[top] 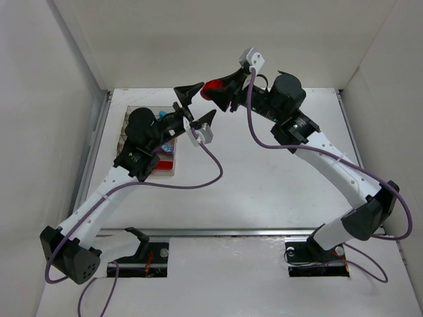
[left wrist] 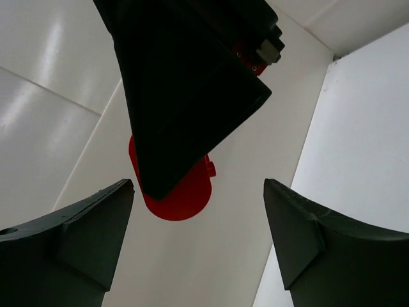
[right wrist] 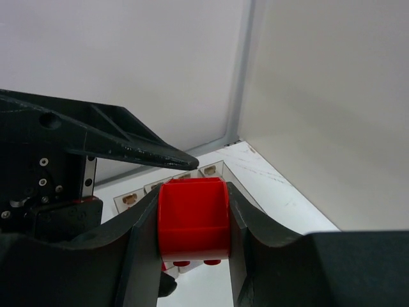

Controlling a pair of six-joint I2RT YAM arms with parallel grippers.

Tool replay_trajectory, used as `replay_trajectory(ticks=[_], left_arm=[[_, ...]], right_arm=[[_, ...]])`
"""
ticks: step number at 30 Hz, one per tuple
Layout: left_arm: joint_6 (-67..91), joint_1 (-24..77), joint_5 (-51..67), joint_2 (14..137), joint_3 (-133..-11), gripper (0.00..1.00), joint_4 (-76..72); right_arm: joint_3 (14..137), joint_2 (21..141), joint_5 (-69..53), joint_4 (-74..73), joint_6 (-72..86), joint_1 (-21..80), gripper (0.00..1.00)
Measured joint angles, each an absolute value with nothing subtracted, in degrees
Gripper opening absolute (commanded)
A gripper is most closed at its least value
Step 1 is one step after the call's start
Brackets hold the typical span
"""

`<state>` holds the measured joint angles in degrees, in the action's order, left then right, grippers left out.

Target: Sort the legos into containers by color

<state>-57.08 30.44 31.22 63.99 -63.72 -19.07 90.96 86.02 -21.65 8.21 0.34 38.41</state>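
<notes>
— Since the whole sort turned on one piece, where was the red plastic brick (right wrist: 193,220) found?

— It was seen clamped in the right claw (top: 223,91), which was closed on two opposite sides of it. It was held in the air over the far part of the white counter (top: 264,178). In the right wrist view its studs showed along the lower edge.

— And how was the left claw (top: 197,107) set?

— It was spread wide and nothing was held in it. It was poised just beside the brick with its opening turned toward it. In the left wrist view the brick was framed in the gap of that claw, apart from both sides.

— Where was the clear smoky plastic organizer box (top: 170,170) placed?

— It was seen at the left of the counter, partly hidden under the left arm (top: 112,191), with a few coloured pieces (top: 166,158) made out inside. Which compartment held which colour could not be told. From the brick it lay leftward, nearer the bases and lower down. In the right wrist view its row of compartments ran crosswise beyond the brick.

— Which arm was judged nearer?

— The left arm was judged nearer the box. A hand-over to the wide claw, or a carry leftward and down, was thought likely to be called for.
</notes>
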Motion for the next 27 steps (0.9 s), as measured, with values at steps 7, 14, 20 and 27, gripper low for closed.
replay_trajectory(ticks=[7,14,20,27], left_arm=[[-57.6,31.4,28.1,64.1,-63.7,0.61,-20.9],[-57.3,31.8,27.2,64.8,-63.7,0.38,-20.6],[-57.4,31.9,27.2,65.1,-63.7,0.13,-20.7],[-55.8,31.7,26.4,65.1,-63.7,0.0,-18.6]], right_arm=[[89.3,85.7,-22.3,8.6,0.8,38.9,0.0],[88.1,85.2,-22.3,9.5,1.4,39.1,0.0],[88.0,85.1,-22.3,9.8,1.6,39.1,0.24],[86.9,85.1,-22.9,9.7,2.9,39.4,0.99]])
